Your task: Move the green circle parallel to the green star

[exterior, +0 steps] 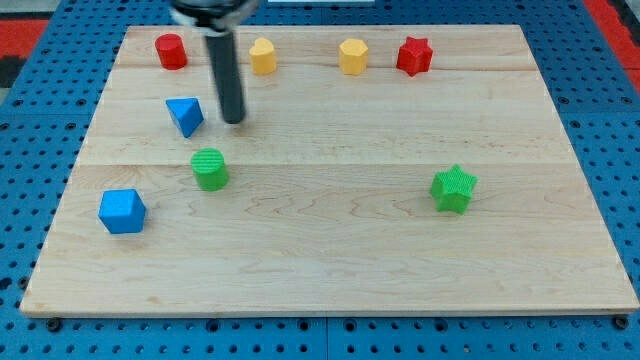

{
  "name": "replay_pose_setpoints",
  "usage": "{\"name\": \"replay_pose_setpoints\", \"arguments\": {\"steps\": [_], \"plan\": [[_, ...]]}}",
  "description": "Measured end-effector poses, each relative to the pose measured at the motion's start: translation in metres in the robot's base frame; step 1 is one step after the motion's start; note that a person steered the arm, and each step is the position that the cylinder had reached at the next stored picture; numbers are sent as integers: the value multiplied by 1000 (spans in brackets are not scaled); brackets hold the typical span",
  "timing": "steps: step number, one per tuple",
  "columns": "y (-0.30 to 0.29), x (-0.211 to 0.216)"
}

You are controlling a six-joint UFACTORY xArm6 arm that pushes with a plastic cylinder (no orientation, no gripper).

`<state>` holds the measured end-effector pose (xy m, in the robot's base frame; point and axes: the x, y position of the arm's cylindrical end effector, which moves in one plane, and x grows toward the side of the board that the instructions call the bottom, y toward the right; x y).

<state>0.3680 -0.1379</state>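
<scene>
- At the view's lower left, a blue cube (122, 211) sits near the left edge of my bench (330, 270), the pale wooden board
- Up in the top row, a red cylinder (171, 50) stands nearest the view's left corner
- A blue triangular block (185, 116) lies below that red one, just to the view's left of my tip
- The green circle (210, 169) rests below the blue triangle and to the upper right of the blue cube, touching neither
- My tip (234, 120) is down on the board, above the green circle and slightly to its right, apart from it
- This rig carries no claw, only the dark rod, so there is no open or closed state to tell
- Two yellow blocks, one (262, 56) just right of the rod and another (353, 56) further along, sit in the top row
- A red star (414, 56) ends that row
- The green star (454, 189) lies well apart at the view's right, a little lower than the green circle
</scene>
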Motion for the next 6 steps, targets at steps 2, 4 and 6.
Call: {"name": "replay_pose_setpoints", "arguments": {"steps": [2,4,6], "plan": [[-62,43],[30,95],[100,95]]}}
